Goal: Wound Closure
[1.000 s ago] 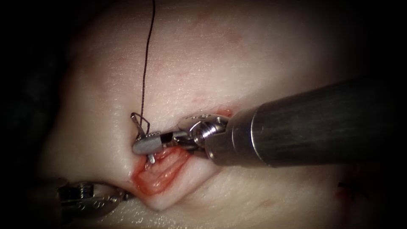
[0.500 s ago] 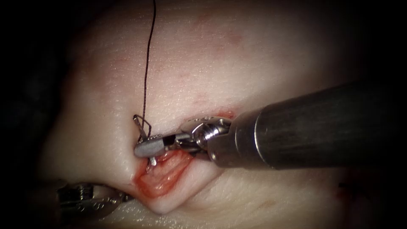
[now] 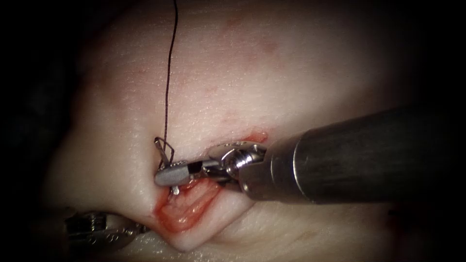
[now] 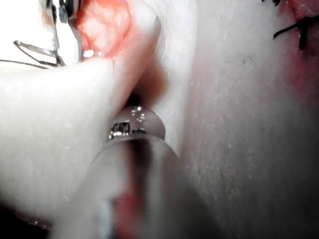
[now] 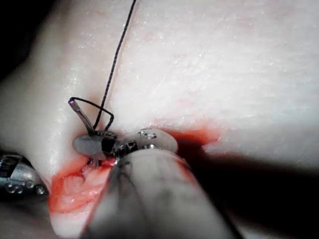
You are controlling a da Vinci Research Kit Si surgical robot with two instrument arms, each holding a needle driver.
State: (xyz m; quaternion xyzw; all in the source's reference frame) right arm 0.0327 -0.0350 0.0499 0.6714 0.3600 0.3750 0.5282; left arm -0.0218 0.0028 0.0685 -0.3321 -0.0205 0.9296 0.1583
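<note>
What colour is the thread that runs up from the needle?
The thread is dark, almost black. It shows best in the endoscope view, against the pale tissue.

Endoscope above and in front, wrist views close, sharing the cut [image 3: 187,206].

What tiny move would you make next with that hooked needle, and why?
Probably roll the right tool slightly: it grips the curved needle near its threaded end, and the short end below dips into the open cut, so following the curve seems gentlest on the tissue.

Needle [image 3: 166,156] clamped near swaged end in right tool [image 3: 171,175], over cut [image 3: 184,206]; thread [image 3: 168,73] trails up.
</note>
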